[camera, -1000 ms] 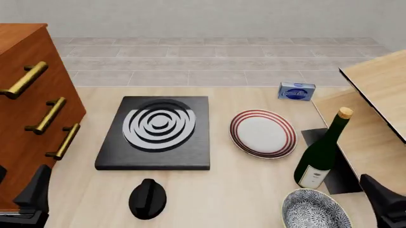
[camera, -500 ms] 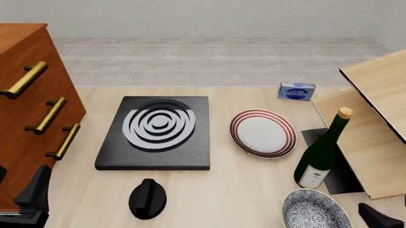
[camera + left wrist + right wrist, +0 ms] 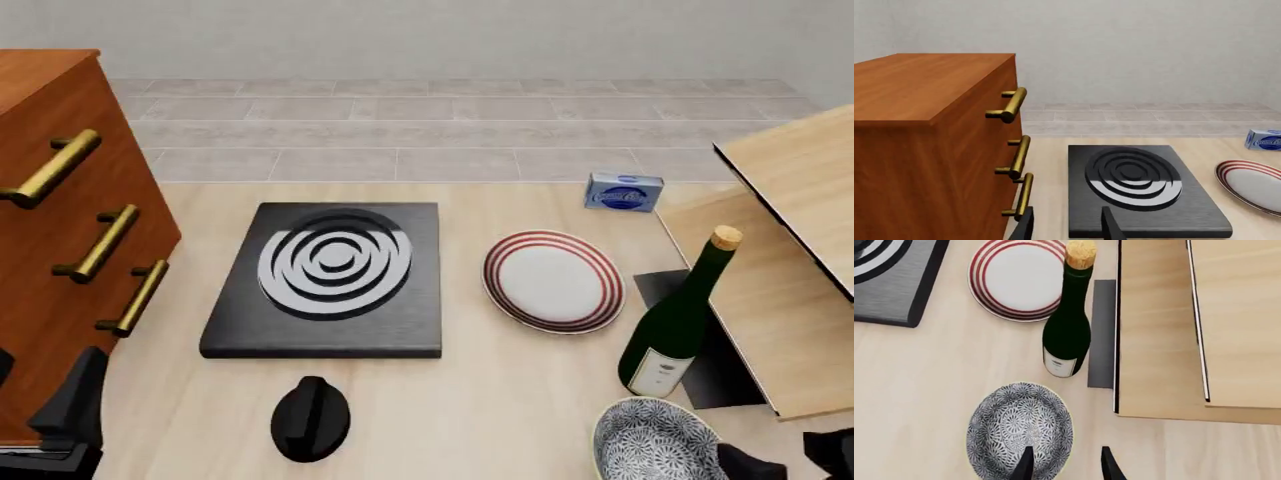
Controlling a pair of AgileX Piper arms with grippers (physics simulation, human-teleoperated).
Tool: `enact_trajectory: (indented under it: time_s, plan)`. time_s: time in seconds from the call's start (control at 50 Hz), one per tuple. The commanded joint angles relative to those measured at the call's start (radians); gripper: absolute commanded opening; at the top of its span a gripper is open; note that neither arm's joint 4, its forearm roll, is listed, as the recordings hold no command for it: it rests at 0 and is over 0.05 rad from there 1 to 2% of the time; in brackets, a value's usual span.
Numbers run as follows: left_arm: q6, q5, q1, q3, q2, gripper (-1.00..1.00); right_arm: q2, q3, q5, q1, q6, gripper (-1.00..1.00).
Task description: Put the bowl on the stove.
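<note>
Right fingers seen parted over the bowl rim, left fingers parted, nothing gripped, before the stove.

Wood, ceramic, glass and dark matt surfaces on a pale tabletop

The tabletop looks like pale, smooth matt wood with faint grain; the cabinet is reddish-brown wood with a soft sheen and brass-coloured metal handles. The stove is a matt black slab with silver-grey rings that catch light. The bowl looks ceramic, white under a dense blue-grey pattern, and the plate glossy white ceramic with red rings. The bottle is dark glossy glass with a cork stopper and paper label. The knob looks like smooth black plastic.
</note>
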Motion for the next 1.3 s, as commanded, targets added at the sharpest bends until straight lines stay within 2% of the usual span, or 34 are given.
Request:
enact_trajectory:
  time_s: [0.02, 0.12, 0.22, 0.26, 0.56, 1.06, 1.24, 1.26, 1.3]
  plan:
    - [0.0, 0.0, 0.0, 0.0, 0.0, 1.0, 0.085, 0.098, -0.138, 0.007, 0.023, 1.0]
    - [0.0, 0.0, 0.0, 0.0, 0.0, 1.0, 0.144, 0.144, -0.226, -0.013, 0.023, 1.0]
    - [0.0, 0.0, 0.0, 0.0, 0.0, 1.0, 0.17, 0.171, -0.271, -0.021, 0.028, 1.0]
    - [0.0, 0.0, 0.0, 0.0, 0.0, 1.0, 0.196, 0.189, -0.311, -0.013, 0.056, 1.0]
    - [0.0, 0.0, 0.0, 0.0, 0.0, 1.0, 0.33, 0.267, -0.489, -0.005, 0.075, 1.0]
    - [0.0, 0.0, 0.0, 0.0, 0.0, 1.0, 0.469, 0.268, -0.595, -0.006, 0.086, 1.0]
    - [0.0, 0.0, 0.0, 0.0, 0.0, 1.0, 0.432, 0.268, -0.558, -0.007, 0.088, 1.0]
    - [0.0, 0.0, 0.0, 0.0, 0.0, 1.0, 0.407, 0.268, -0.538, -0.006, 0.09, -1.0]
    - [0.0, 0.0, 0.0, 0.0, 0.0, 1.0, 0.386, 0.268, -0.517, -0.002, 0.092, -1.0]
